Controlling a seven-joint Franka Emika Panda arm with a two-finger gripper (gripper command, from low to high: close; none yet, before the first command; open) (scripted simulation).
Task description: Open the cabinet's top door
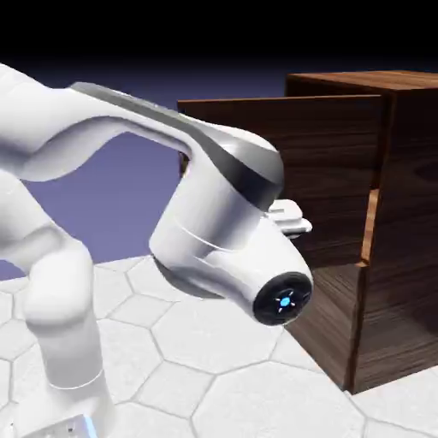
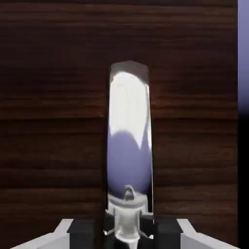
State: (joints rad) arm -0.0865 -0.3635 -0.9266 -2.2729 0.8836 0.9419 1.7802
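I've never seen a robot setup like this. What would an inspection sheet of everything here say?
Surface: white table with hexagon pattern.
Job's things: boxy dark-brown wood-grain cabinet; its upper wood-grain door panel swung partly open; curved silver handle fills the hand view's middle.
Clutter: nothing seen.
Grippers: white two-finger gripper closed around the handle; mostly hidden behind the arm in the exterior view.
Cables: nothing seen.
Surroundings: plain blue-violet backdrop, dark above.

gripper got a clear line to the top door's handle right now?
Likely yes: in the hand view the silver handle runs down between the gripper tips, with nothing in front of the top door, which already stands swung out.
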